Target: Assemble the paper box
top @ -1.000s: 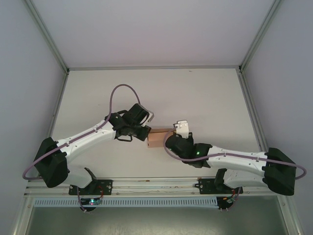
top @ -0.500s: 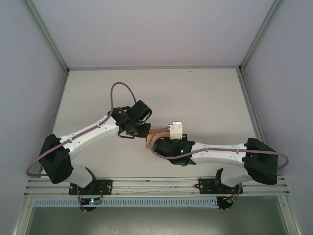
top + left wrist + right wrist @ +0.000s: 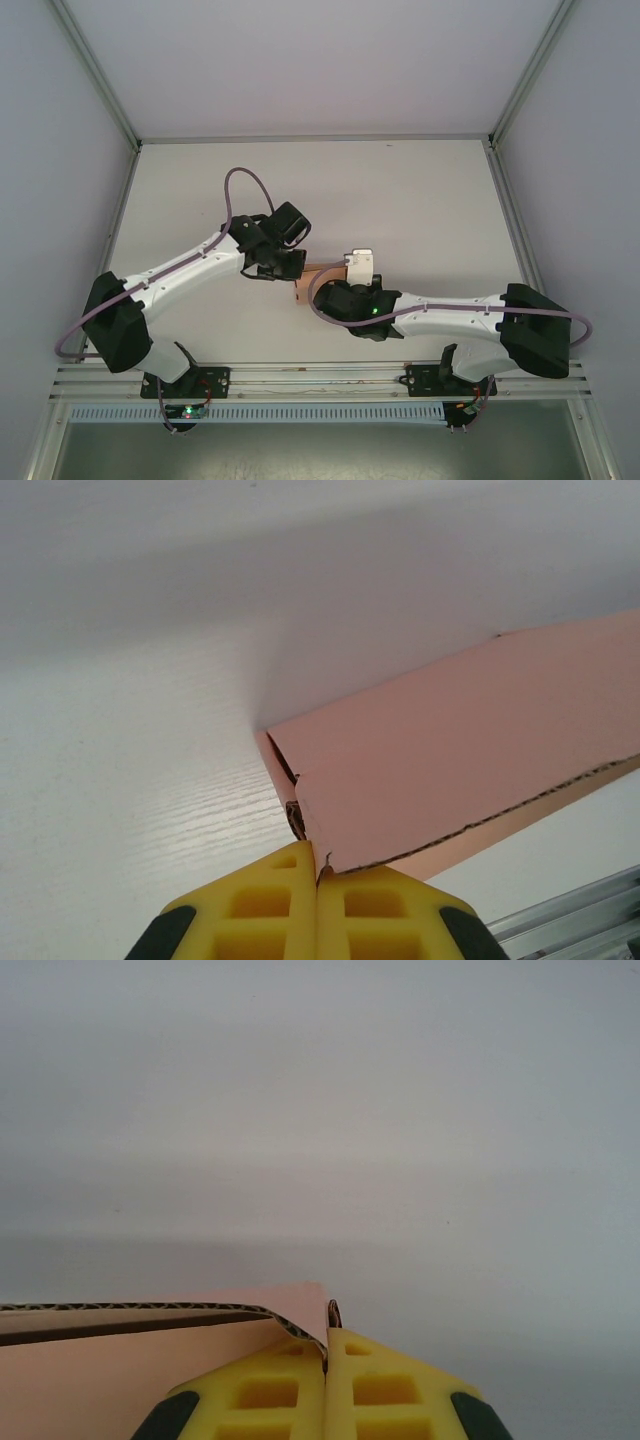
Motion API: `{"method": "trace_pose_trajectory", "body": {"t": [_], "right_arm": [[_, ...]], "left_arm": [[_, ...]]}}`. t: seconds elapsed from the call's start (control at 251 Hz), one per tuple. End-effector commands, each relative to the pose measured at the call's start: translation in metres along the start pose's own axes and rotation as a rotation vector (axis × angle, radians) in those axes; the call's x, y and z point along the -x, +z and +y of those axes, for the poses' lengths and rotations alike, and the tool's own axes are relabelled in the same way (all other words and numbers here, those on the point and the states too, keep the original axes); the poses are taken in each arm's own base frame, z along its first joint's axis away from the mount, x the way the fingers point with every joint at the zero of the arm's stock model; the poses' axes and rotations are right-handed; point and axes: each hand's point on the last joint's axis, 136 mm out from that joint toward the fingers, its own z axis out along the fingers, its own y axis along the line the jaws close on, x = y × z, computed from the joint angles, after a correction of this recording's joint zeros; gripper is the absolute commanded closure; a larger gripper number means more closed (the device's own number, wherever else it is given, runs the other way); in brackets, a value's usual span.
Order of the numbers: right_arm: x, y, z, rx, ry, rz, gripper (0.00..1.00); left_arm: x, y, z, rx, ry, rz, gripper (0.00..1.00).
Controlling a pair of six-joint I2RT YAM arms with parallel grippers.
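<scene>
Between the white enclosure walls, the pale table carries little besides the two arms, which are bolted to a metal rail at its near edge. The left arm and right arm reach inward and meet near the table's middle, with a purple cable looping above the left one. Held between them is the salmon-pink paper box, partly covered from above by the black grippers. The left gripper is clamped on a corner of the card. The right gripper pinches another edge, its yellow pads pressed together on it.
</scene>
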Motion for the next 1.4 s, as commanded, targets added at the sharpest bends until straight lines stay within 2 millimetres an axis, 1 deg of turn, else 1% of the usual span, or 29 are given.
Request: {"method": "trace_pose_trajectory", "body": {"t": [0.0,0.052,0.108,0.132,0.211,0.355,0.411,0.423,0.427,0.459,0.591,0.694,0.838,0.882,0.938,0.994,1.026,1.061,1.145,1.225,1.345,1.397], "right_arm": [[-0.038,0.006,-0.007,0.003,-0.088,0.14,1.0],[-0.038,0.007,-0.006,0.003,-0.082,0.136,1.0],[-0.038,0.008,-0.004,0.004,-0.086,0.138,1.0],[-0.038,0.008,-0.003,0.004,-0.089,0.139,1.0],[-0.04,0.009,-0.001,-0.003,-0.098,0.142,1.0],[-0.039,0.008,-0.004,-0.003,-0.071,0.127,1.0],[-0.037,0.008,-0.004,0.004,-0.054,0.116,1.0],[-0.037,0.008,-0.004,0.006,-0.053,0.114,1.0],[-0.034,0.007,-0.002,0.012,-0.045,0.111,1.0],[-0.037,0.008,-0.004,0.01,-0.046,0.11,1.0],[-0.034,0.007,-0.002,0.026,-0.046,0.085,1.0],[-0.032,0.006,0.001,0.055,-0.043,0.068,1.0],[-0.031,0.004,0.006,0.108,-0.033,0.053,1.0],[-0.03,0.003,0.006,0.124,-0.031,0.048,0.96],[-0.028,0.0,0.006,0.141,-0.026,0.042,0.95],[-0.024,-0.003,0.006,0.152,-0.022,0.032,0.93],[-0.021,-0.004,0.006,0.159,-0.015,0.025,0.91],[-0.018,-0.005,0.007,0.172,-0.006,0.016,0.86],[-0.01,-0.006,0.008,0.204,0.031,0.008,0.74],[-0.004,-0.005,0.006,0.22,0.057,0.013,0.58],[0.005,-0.006,0.003,0.229,0.082,0.002,0.52],[0.01,-0.008,0.003,0.248,0.078,-0.005,0.47]], "left_arm": [[-0.002,-0.004,0.018,0.076,-0.099,0.005,0.95],[0.0,0.001,0.018,0.07,-0.139,-0.014,0.96],[0.003,0.007,0.009,0.009,-0.171,-0.032,0.98],[0.005,0.01,0.009,-0.001,-0.185,-0.04,0.98],[0.004,0.016,0.017,0.03,-0.226,-0.057,1.0],[-0.005,0.017,0.035,0.135,-0.218,-0.059,1.0],[-0.009,0.019,0.039,0.15,-0.22,-0.068,1.0],[-0.009,0.02,0.039,0.149,-0.224,-0.07,1.0],[-0.009,0.02,0.04,0.149,-0.225,-0.071,1.0],[-0.011,0.023,0.038,0.138,-0.221,-0.074,1.0],[-0.024,0.034,0.042,0.159,-0.192,-0.095,1.0],[-0.036,0.038,0.047,0.194,-0.159,-0.137,1.0],[-0.048,0.043,0.048,0.214,-0.107,-0.182,1.0],[-0.051,0.044,0.05,0.243,-0.078,-0.199,1.0],[-0.053,0.043,0.052,0.284,-0.035,-0.231,1.0],[-0.055,0.048,0.053,0.309,0.026,-0.247,1.0],[-0.056,0.05,0.058,0.339,0.043,-0.253,1.0],[-0.057,0.053,0.06,0.353,0.056,-0.246,1.0],[-0.059,0.058,0.053,0.35,0.103,-0.239,1.0],[-0.06,0.061,0.048,0.336,0.126,-0.254,1.0],[-0.058,0.06,0.05,0.337,0.119,-0.276,1.0],[-0.058,0.058,0.051,0.341,0.122,-0.28,1.0]]}}
